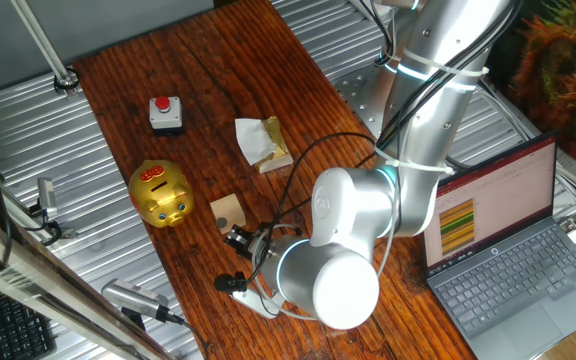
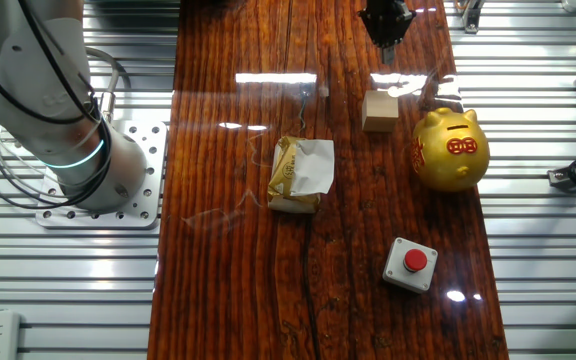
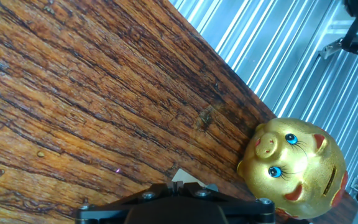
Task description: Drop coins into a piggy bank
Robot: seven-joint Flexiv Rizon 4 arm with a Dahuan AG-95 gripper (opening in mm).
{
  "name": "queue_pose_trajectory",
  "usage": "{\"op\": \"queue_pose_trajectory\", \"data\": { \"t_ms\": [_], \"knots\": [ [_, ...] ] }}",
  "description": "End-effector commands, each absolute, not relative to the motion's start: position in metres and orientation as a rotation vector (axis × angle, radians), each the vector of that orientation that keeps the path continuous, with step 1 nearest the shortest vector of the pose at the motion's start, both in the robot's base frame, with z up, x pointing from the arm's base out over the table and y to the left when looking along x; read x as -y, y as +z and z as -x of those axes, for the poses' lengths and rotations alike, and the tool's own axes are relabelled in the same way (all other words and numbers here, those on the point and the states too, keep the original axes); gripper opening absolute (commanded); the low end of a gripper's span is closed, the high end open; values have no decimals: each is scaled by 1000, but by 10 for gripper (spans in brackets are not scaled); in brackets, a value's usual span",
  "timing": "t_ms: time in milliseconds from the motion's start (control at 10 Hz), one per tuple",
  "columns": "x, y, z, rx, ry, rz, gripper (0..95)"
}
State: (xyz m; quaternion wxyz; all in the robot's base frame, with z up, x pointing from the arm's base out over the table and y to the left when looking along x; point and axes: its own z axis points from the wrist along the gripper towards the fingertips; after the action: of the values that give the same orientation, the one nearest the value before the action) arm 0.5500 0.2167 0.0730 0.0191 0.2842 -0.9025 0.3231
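- While the silver robot arm bends low over the dark wooden table, nothing shows a coin dropped yet; by my judgement the task has barely begun.
- The shiny gold pig-shaped bank stands near the table's edge, just beside the pale wooden cube, slot upward.
- The gripper sits just beyond the cube, cut off at the frame edge; its jaws are clenched.
- A dark disc on the cube may be a coin; too small to confirm.
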Motion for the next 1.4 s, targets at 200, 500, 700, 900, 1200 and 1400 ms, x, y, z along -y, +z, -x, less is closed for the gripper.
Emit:
{"op": "queue_pose_trajectory", "data": {
  "t_ms": [200, 500, 700, 900, 1200, 1400],
  "knots": [
    [-216, 71, -551, 2802, 1008, -897, 0],
    [-215, 70, -551, 2789, 1026, -919, 0],
    [-214, 71, -552, 2776, 1036, -946, 0],
    [-211, 72, -554, 2765, 1039, -978, 0],
    [-210, 71, -554, 2767, 1047, -974, 0],
    [-209, 71, -554, 2792, 1045, -930, 0]
  ]
}}
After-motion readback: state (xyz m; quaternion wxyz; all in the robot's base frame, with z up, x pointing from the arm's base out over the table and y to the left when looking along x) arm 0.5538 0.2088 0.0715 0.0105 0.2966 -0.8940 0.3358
